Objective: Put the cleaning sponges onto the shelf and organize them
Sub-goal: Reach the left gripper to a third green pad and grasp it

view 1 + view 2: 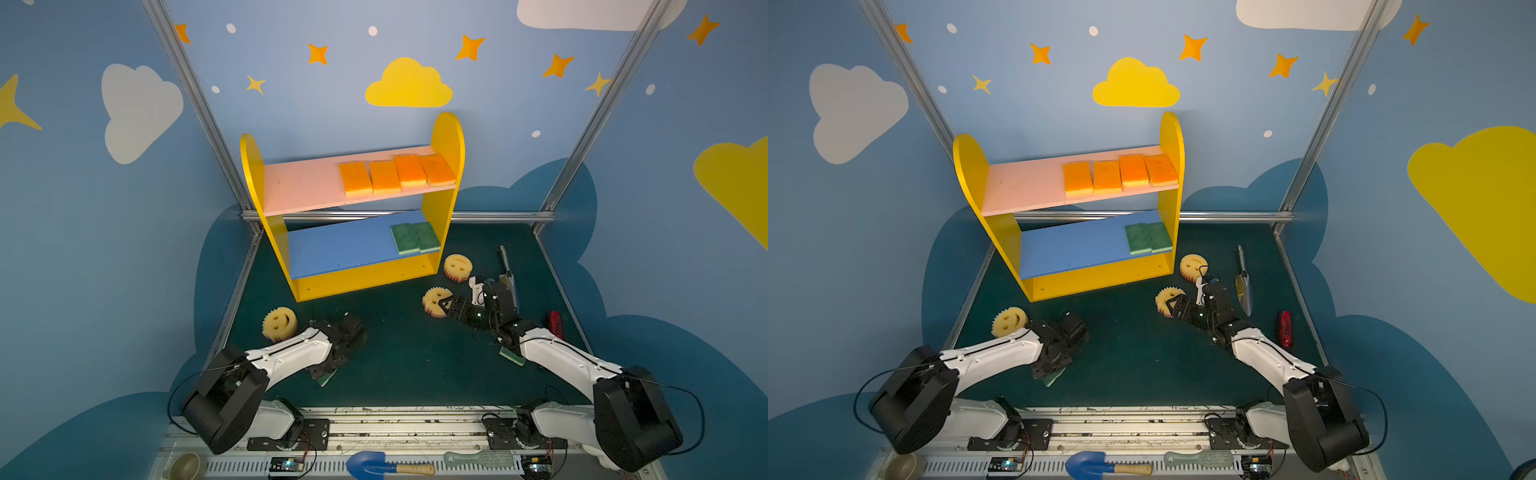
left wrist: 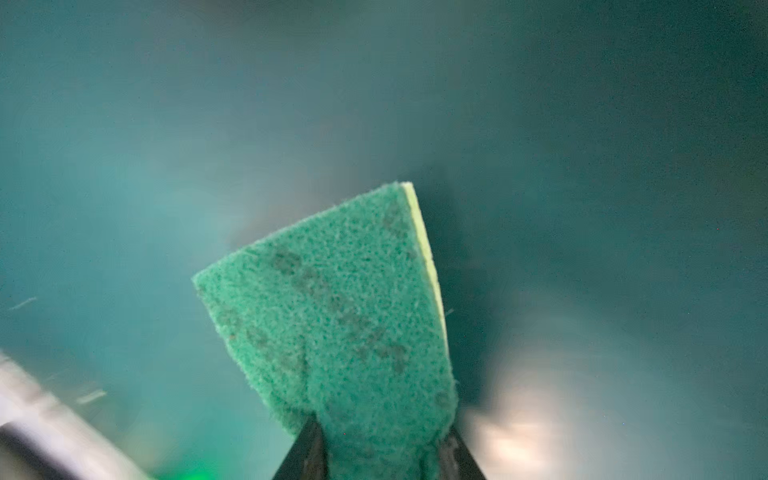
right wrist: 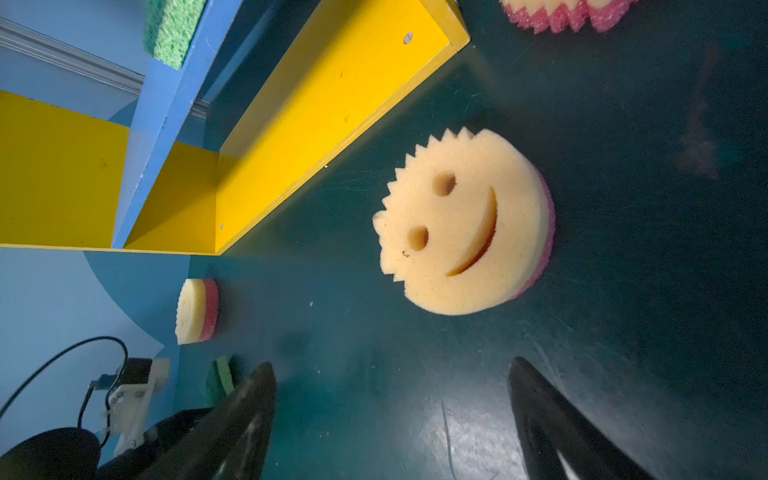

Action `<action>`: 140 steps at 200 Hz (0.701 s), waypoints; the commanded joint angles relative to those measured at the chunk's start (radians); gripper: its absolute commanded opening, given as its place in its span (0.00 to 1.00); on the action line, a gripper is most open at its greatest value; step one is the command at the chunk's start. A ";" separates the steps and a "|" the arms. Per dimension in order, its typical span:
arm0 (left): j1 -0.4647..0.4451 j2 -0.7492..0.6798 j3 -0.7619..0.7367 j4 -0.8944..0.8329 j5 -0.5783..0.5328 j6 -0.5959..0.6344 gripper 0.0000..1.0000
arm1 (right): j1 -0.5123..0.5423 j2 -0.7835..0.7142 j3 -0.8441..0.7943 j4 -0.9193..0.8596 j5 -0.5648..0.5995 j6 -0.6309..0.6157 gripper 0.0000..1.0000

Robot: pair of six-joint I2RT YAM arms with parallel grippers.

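The dark green table (image 1: pixel 407 365) carries the shelf (image 1: pixel 448 137) at 12 o'clock. Four orange-topped sponges (image 1: pixel 384 176) lie in a row on its pink upper board (image 1: pixel 299 187), towards the 3 o'clock end. Two green-topped sponges (image 1: pixel 415 237) lie side by side on its blue middle board (image 1: pixel 340 249), at that same end.

Directly on the tabletop lie:
- a far smiley-face sponge (image 1: pixel 457 267) at 2 o'clock
- a middle smiley-face sponge (image 1: pixel 432 298) nearer the centre
- a left smiley-face sponge (image 1: pixel 279 323) at 9 o'clock
- a metal trowel (image 1: pixel 1243 282) at 2 o'clock
- a red object (image 1: pixel 555 324) at 3 o'clock
- a partly hidden green-topped pad (image 1: pixel 512 356) at 4 o'clock
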 commanded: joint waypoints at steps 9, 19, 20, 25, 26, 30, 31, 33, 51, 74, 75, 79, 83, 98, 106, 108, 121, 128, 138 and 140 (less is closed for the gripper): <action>-0.072 0.197 0.164 0.537 0.234 0.036 0.30 | 0.002 -0.010 0.025 -0.025 0.020 -0.019 0.86; -0.089 0.255 0.229 0.549 0.249 0.043 0.30 | 0.002 -0.012 0.026 -0.028 0.023 -0.019 0.86; -0.090 0.263 0.235 0.549 0.251 0.044 0.30 | 0.002 -0.012 0.026 -0.028 0.023 -0.019 0.86; -0.102 0.292 0.267 0.551 0.261 0.048 0.30 | 0.001 -0.013 0.026 -0.030 0.024 -0.021 0.86; -0.103 0.298 0.274 0.551 0.263 0.049 0.30 | 0.001 -0.013 0.026 -0.030 0.025 -0.021 0.86; -0.109 0.321 0.300 0.550 0.273 0.055 0.30 | 0.001 -0.014 0.027 -0.032 0.027 -0.023 0.86; -0.109 0.326 0.308 0.549 0.275 0.057 0.30 | 0.001 -0.014 0.027 -0.032 0.028 -0.023 0.86; -0.112 0.337 0.322 0.548 0.282 0.059 0.29 | 0.001 -0.015 0.026 -0.034 0.029 -0.024 0.86; -0.127 0.409 0.431 0.510 0.314 0.094 0.31 | -0.004 -0.022 0.026 -0.043 0.040 -0.027 0.86; -0.127 0.419 0.472 0.499 0.336 0.143 0.45 | -0.010 -0.032 0.025 -0.049 0.040 -0.027 0.87; -0.127 0.418 0.472 0.498 0.337 0.146 0.46 | -0.011 -0.032 0.025 -0.049 0.040 -0.027 0.87; -0.127 0.413 0.474 0.496 0.338 0.162 0.51 | -0.012 -0.034 0.024 -0.048 0.039 -0.027 0.87; -0.128 0.407 0.478 0.492 0.341 0.175 0.58 | -0.013 -0.037 0.024 -0.047 0.038 -0.027 0.87; -0.129 0.375 0.458 0.530 0.360 0.234 0.90 | -0.012 -0.039 0.022 -0.043 0.031 -0.022 0.87; -0.128 0.354 0.434 0.571 0.376 0.268 1.00 | -0.011 -0.038 0.021 -0.039 0.026 -0.019 0.87; -0.128 0.348 0.428 0.583 0.380 0.276 1.00 | -0.013 -0.037 0.021 -0.039 0.024 -0.019 0.87; -0.127 0.315 0.390 0.641 0.388 0.309 1.00 | -0.012 -0.035 0.021 -0.036 0.019 -0.017 0.87; -0.124 0.299 0.374 0.666 0.388 0.315 1.00 | -0.013 -0.034 0.020 -0.036 0.018 -0.018 0.87; -0.120 0.271 0.345 0.712 0.388 0.322 1.00 | -0.013 -0.033 0.020 -0.038 0.020 -0.018 0.87; -0.119 0.265 0.338 0.725 0.389 0.324 1.00 | -0.012 -0.034 0.022 -0.037 0.020 -0.019 0.87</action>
